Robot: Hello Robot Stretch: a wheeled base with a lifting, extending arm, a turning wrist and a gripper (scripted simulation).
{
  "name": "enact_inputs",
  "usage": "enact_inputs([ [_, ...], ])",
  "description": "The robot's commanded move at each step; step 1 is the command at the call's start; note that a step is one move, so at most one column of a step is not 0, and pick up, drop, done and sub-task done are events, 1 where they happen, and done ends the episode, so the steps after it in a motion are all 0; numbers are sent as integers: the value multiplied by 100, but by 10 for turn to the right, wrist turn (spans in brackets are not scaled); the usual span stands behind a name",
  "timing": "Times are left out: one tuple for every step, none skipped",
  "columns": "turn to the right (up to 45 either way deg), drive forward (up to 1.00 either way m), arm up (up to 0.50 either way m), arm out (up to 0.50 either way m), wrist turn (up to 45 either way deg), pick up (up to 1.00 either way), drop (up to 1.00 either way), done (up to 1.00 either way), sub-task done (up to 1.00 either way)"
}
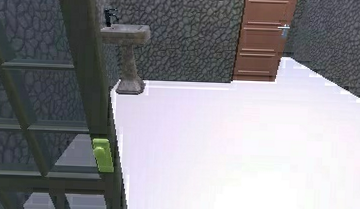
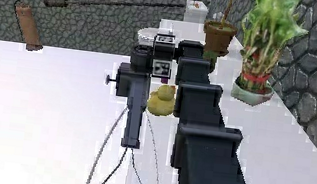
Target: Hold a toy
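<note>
Forward view first: a white floor (image 1: 237,145) runs up to dark stone walls (image 1: 190,38). A pedestal sink (image 1: 127,39) stands against the wall at upper left with a black tap (image 1: 111,17) on top. A brown door (image 1: 265,35) is at upper right. Down that view's left side runs a dark paned frame (image 1: 48,108) with a green handle (image 1: 101,153) on its edge.

Over to the arm side view, and here is the working end. The arm (image 2: 205,146) rises from the bottom edge. At its far end are two white squares (image 2: 160,65) with black marks, patterns rather than letters. Left of them is the claw (image 2: 126,162), a dark body with thin fingers trailing down the picture. The toy (image 2: 162,98), a small yellow duck-like shape, sits between the claw's body and the arm, just below the squares, on the white surface there. With the toy lying right at it, I cannot tell whether the claw holds anything, or whether the two touch.

Right of the arm, a white bench (image 2: 286,141) along the stone wall carries a leafy plant (image 2: 264,37) in a red-and-white pot. A brown pot (image 2: 217,35) stands farther along, with a small white thing (image 2: 192,6) beyond it. At upper left are a brown roll (image 2: 29,24) and a dark rod (image 2: 86,6).
</note>
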Motion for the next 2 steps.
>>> enact_inputs([
  [0, 0, 0, 0, 450, 0, 0, 0, 0],
  [0, 0, 0, 0, 450, 0, 0, 0, 0],
])
